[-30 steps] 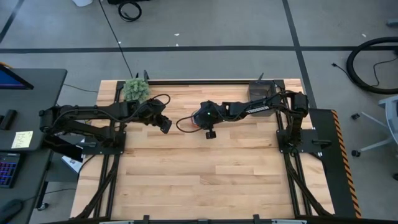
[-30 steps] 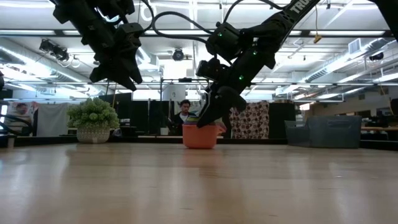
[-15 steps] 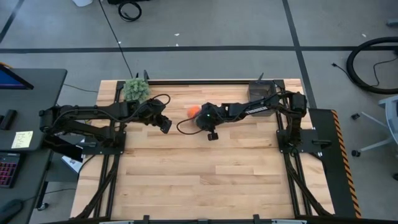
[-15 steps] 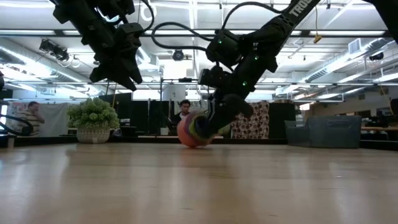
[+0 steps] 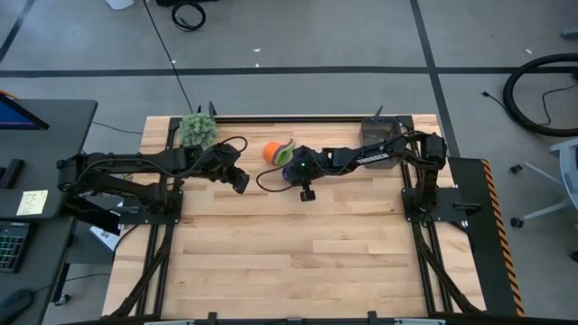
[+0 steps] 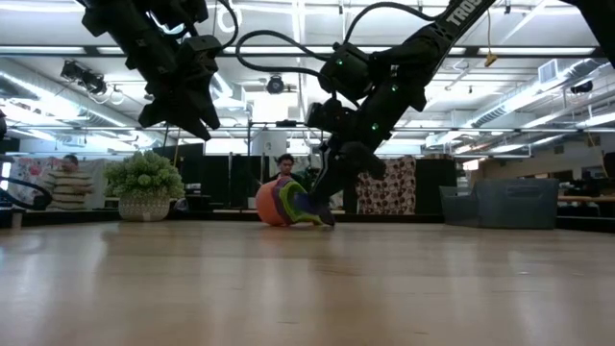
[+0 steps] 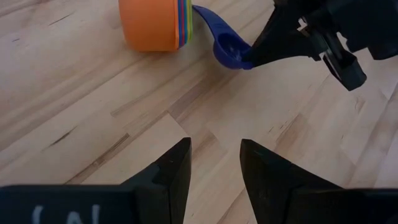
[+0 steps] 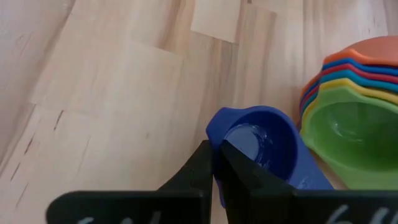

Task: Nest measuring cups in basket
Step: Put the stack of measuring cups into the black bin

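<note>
The nested measuring cups (image 5: 276, 151) lie tipped on their side on the table, orange outermost and green innermost, mouth toward my right gripper; they also show in the right wrist view (image 8: 351, 99) and the low view (image 6: 279, 204). My right gripper (image 8: 216, 149) is shut on a small dark blue cup (image 8: 258, 143) just outside the stack's mouth. My left gripper (image 7: 214, 146) is open and empty, raised to the left of the stack (image 5: 240, 181). The dark grey basket (image 5: 379, 132) stands at the far right. My right gripper pinches the dark blue cup's rim (image 8: 214, 132) on the side away from the stack, one finger at the bowl's inside and one outside. The fingers slant down from the table's right. The cup sits low at the tabletop, its handle (image 7: 200, 14) reaching toward the stack.
A fuzzy green plant ball (image 5: 197, 131) stands at the far left corner, near my left arm. Bare wood fills the near half of the table (image 5: 298, 262). People show in the room behind in the low view.
The cup stack stood upright and has tipped onto its side, rolling toward the table's far left, its mouth now facing my right gripper. My right gripper has tipped and drawn back slightly, and the small dark blue cup now shows outside the stack. My left arm has kept still.
</note>
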{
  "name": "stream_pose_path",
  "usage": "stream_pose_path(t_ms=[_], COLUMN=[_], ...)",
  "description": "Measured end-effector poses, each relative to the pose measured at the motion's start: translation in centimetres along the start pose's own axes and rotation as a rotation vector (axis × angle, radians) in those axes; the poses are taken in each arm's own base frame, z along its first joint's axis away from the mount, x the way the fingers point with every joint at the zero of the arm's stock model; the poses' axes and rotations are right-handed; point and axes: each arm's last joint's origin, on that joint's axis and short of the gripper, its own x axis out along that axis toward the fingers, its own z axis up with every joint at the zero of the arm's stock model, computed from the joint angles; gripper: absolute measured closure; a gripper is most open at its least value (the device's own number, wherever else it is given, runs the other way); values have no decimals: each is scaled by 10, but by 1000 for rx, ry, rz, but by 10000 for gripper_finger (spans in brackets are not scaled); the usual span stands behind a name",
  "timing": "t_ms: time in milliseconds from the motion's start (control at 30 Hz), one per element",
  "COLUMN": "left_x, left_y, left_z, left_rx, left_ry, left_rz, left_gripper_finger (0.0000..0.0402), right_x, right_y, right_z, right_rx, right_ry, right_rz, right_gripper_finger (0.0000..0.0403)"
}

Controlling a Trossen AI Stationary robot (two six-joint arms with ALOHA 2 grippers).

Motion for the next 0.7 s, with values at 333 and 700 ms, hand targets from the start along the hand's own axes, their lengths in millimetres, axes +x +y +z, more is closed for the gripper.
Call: stream_pose_path(t_ms=[333, 700], left_x=[0, 0], left_y=[0, 0], left_z=[0, 0], left_rx=[-1, -1], left_ry=[0, 0], left_rz=[0, 0], left_gripper_finger=[260, 260], right_x=[-3, -6], right_y=[10, 20], right_z=[-10, -18], right_rx=[4, 1], right_ry=[108, 219], right_rz=[110, 177], right_gripper_finger=[381, 348])
